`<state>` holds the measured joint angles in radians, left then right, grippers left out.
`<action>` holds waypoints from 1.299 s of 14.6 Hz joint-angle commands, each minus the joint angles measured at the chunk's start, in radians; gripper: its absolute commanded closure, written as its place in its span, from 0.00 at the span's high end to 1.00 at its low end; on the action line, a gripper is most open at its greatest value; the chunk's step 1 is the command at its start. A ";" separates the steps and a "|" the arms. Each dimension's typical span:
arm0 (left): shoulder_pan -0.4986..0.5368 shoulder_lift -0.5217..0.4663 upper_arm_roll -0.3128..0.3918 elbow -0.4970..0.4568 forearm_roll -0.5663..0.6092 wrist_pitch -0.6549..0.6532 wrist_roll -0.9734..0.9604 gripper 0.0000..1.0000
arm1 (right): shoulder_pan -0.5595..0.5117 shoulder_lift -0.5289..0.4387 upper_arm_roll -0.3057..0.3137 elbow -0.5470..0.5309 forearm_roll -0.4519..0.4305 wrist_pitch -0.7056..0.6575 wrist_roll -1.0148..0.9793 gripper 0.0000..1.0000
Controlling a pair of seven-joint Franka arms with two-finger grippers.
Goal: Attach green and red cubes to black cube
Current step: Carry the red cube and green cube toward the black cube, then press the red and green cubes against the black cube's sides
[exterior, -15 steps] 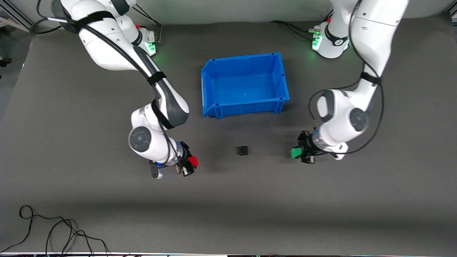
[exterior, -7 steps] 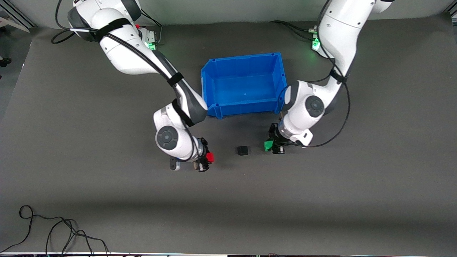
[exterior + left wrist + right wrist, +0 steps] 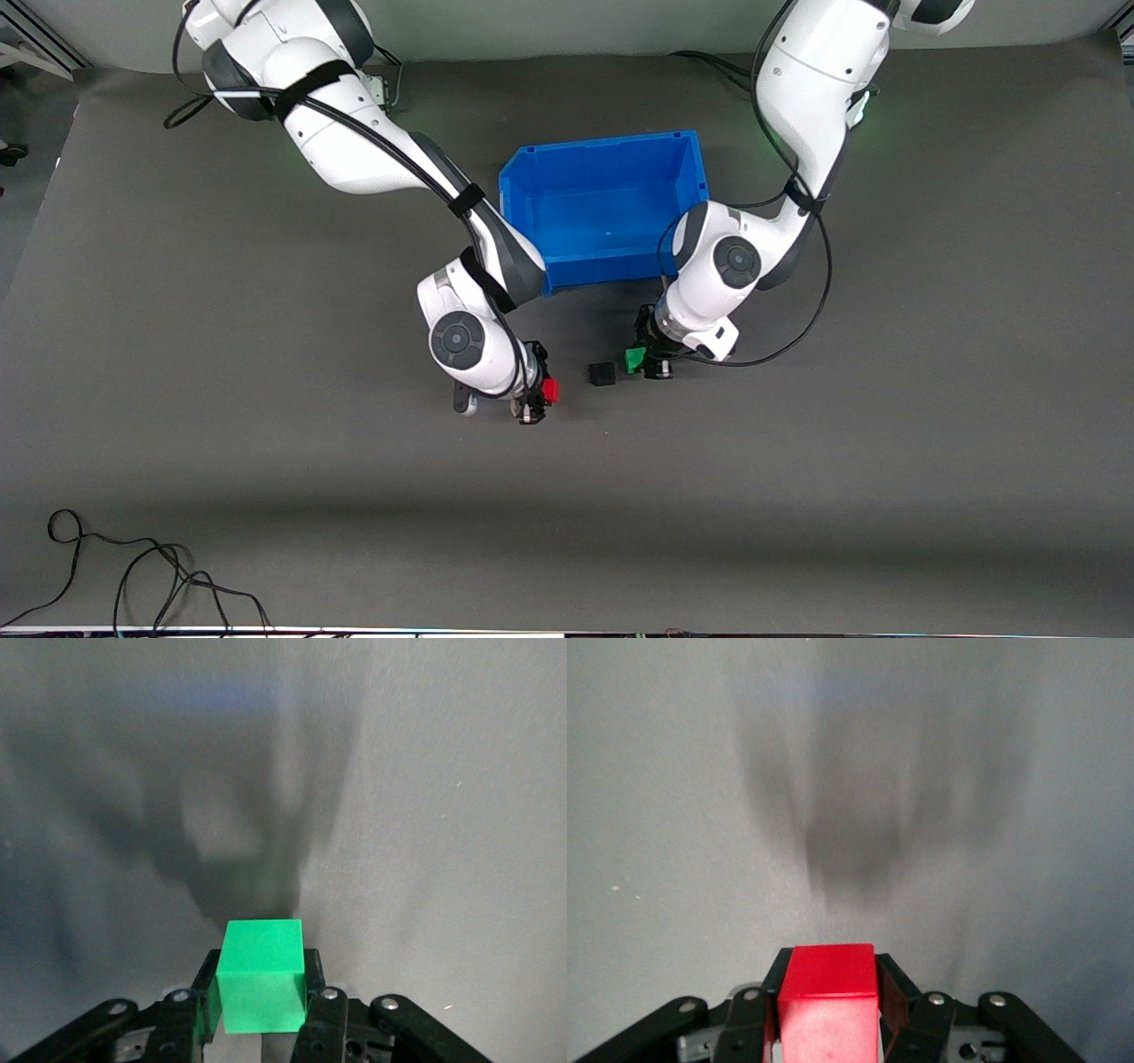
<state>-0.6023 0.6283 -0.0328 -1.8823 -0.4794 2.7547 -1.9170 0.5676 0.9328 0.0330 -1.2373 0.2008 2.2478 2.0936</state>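
Note:
The small black cube (image 3: 601, 373) rests on the grey table mat, nearer to the front camera than the blue bin. My left gripper (image 3: 640, 361) is shut on the green cube (image 3: 634, 359) (image 3: 261, 973), which hangs close beside the black cube toward the left arm's end. My right gripper (image 3: 542, 392) is shut on the red cube (image 3: 551, 390) (image 3: 827, 997), a short gap from the black cube toward the right arm's end. Both wrist views show only the held cube between black fingers over bare mat; the black cube is out of view there.
An empty blue bin (image 3: 520, 186) stands farther from the front camera than the cubes, between the two arms. A loose black cable (image 3: 133, 576) lies near the table's front edge toward the right arm's end.
Both arms have swung inward toward the black cube, carrying the green and red cubes from the outer sides to close beside it. The black cube has not moved.

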 commanded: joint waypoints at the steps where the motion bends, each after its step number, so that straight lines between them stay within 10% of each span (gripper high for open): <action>1: -0.034 0.047 0.022 0.041 0.001 0.042 -0.028 0.10 | 0.052 0.057 -0.019 0.067 -0.007 0.021 0.063 0.00; 19: -0.060 0.105 0.036 0.143 0.007 0.043 -0.158 0.11 | 0.074 0.109 -0.018 0.071 -0.097 0.073 0.115 0.00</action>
<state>-0.6364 0.7003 -0.0214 -1.7870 -0.4790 2.7902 -2.0294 0.6253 1.0137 0.0284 -1.2033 0.1235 2.3103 2.1776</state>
